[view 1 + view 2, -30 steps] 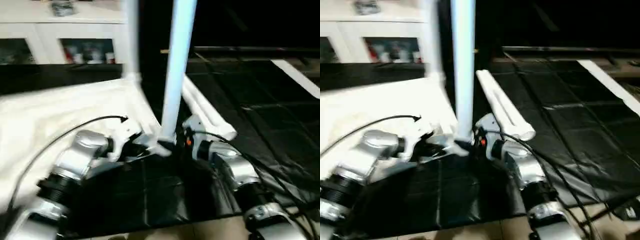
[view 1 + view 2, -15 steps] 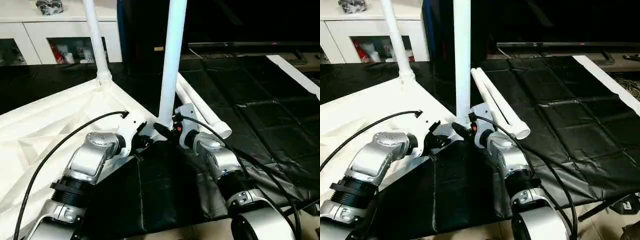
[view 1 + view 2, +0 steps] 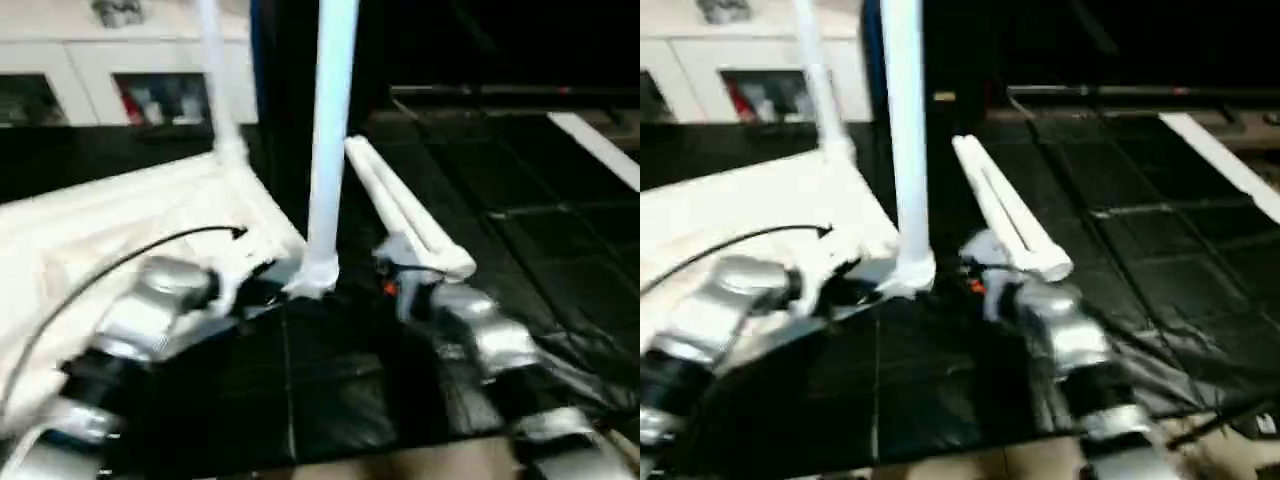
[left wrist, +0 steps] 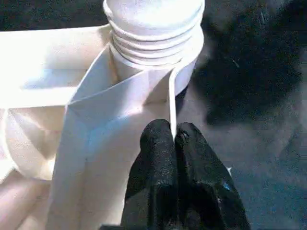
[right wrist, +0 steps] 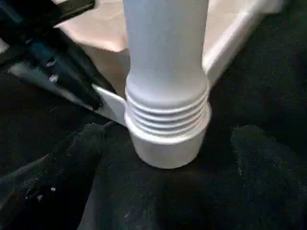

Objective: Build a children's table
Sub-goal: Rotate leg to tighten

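The children's table top (image 3: 110, 225) lies upside down on the left of the black mat. One white leg (image 3: 327, 150) stands upright in the near corner socket (image 5: 165, 139), and another leg (image 3: 213, 85) stands at the far corner. Two loose legs (image 3: 410, 215) lie side by side on the mat. My left gripper (image 4: 173, 136) is shut on the thin rim of the table top (image 4: 115, 143), just beside the near socket. My right gripper (image 5: 165, 136) is open, with its fingers (image 5: 72, 163) wide on either side of the near leg's ribbed base and clear of it.
A white cabinet with glass doors (image 3: 60, 85) stands at the back left. A white strip (image 3: 595, 145) lies at the mat's far right. The black mat (image 3: 520, 260) stretches to the right of the loose legs. A black cable (image 3: 120, 262) runs over my left forearm.
My right gripper's fingers have spread wide and come off the near leg's base. The left gripper keeps its pinch on the rim. The camera has shifted.
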`<state>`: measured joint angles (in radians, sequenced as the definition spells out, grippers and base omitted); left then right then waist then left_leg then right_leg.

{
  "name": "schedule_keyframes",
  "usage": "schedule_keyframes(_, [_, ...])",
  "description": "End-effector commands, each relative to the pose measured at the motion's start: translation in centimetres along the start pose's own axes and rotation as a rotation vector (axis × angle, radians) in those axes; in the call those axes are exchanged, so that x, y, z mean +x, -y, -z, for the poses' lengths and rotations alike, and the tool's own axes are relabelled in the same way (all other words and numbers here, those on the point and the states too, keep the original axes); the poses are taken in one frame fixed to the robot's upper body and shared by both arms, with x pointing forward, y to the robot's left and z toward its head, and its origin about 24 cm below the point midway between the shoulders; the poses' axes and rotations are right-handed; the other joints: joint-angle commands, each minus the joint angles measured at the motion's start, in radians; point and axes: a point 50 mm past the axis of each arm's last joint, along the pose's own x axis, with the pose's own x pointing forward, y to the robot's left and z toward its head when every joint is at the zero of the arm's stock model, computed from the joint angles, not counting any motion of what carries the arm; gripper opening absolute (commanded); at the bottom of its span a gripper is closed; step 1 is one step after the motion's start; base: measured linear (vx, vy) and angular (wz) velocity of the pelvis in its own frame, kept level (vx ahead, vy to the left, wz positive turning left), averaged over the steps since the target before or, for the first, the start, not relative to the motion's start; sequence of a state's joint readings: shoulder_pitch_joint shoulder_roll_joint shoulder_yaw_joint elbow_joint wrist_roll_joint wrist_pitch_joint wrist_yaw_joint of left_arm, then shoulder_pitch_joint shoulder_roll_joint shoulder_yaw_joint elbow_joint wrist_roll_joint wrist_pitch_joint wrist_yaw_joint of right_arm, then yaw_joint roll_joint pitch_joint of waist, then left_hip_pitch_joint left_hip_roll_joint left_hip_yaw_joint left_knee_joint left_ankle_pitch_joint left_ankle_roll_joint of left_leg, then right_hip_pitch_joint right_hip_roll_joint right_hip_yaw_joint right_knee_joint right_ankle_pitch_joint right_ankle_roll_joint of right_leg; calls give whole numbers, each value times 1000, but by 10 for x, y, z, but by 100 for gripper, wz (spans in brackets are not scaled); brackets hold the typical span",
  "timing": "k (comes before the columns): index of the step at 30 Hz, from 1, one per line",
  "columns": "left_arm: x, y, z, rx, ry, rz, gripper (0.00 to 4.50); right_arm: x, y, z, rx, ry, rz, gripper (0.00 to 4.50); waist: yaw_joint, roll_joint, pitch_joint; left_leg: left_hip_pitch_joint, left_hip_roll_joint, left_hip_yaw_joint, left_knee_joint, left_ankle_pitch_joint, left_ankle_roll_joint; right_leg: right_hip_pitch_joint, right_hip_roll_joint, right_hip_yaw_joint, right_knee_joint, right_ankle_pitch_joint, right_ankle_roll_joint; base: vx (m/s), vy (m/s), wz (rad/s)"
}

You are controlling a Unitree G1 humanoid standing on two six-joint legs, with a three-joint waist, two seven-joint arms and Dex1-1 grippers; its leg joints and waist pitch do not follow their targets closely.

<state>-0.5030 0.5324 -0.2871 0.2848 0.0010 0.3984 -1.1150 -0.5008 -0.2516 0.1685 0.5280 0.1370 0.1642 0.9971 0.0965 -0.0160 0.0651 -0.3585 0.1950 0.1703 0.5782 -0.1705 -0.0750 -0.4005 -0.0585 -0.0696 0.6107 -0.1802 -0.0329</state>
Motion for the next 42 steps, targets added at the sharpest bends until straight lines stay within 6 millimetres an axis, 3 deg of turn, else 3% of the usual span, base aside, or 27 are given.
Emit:
schedule_keyframes(1, [1,8,-11,119,5,154,0,-6,-3,-3,-61,-43,-81,447,1,21,-71,12,35,-9,-63,-237,18,51,-76,52,-76,-215,-189,0,0,0])
schedule_keyframes(7, [2,13,-5,198,-36,295,0,-7,-12,-8,-99,-70,-250,447,18,19,-70,17,39,-7,-64,-262,13,47,-79,53,-78,-257,-188,0,0,0])
schedule_keyframes(16, [3,13,-5,255,-59,385,0,2,-22,-12,-99,-86,-398,447,23,16,-71,11,39,-9,-65,-247,5,51,-83,53,-77,-284,-176,0,0,0])
schedule_keyframes(17, [3,13,-5,257,-59,388,0,3,-23,-12,-95,-85,-402,421,24,16,-72,11,39,-9,-64,-243,4,50,-83,53,-76,-275,-178,0,0,0])
schedule_keyframes(20, [3,12,-5,261,-60,394,0,4,-22,-12,-79,-78,-411,411,25,17,-73,13,40,-9,-64,-242,3,49,-83,52,-75,-266,-185,0,0,0])
schedule_keyframes(23, [2,12,-3,263,-62,398,0,5,-23,-13,-74,-65,-416,373,28,17,-74,13,41,-9,-64,-233,1,51,-82,52,-71,-238,-190,0,0,0])
schedule_keyframes(35, [2,10,-1,263,-68,391,0,10,-24,-12,-53,-50,-425,269,37,16,-74,13,41,-8,-64,-236,-5,50,-84,53,-71,-252,-183,0,0,0])
schedule_keyframes(36, [2,10,-1,263,-68,391,0,10,-24,-12,-53,-50,-425,269,37,16,-73,14,41,-8,-64,-237,-4,49,-84,52,-71,-254,-182,0,0,0])
schedule_keyframes(37, [2,9,-1,260,-64,382,0,10,-25,-11,-50,-50,-428,266,35,2,-73,12,40,-7,-65,-233,-1,51,-83,52,-73,-259,-179,0,0,0])
schedule_keyframes(38, [3,9,-1,255,-59,368,0,10,-27,-10,-45,-52,-431,265,38,8,-73,13,41,-8,-64,-224,0,50,-86,53,-70,-266,-178,0,0,0])
schedule_keyframes(42, [5,7,-1,222,-41,320,0,12,-29,-7,-27,-47,-419,263,38,10,-72,15,42,-7,-64,-229,-1,47,-85,53,-73,-282,-173,0,0,0])
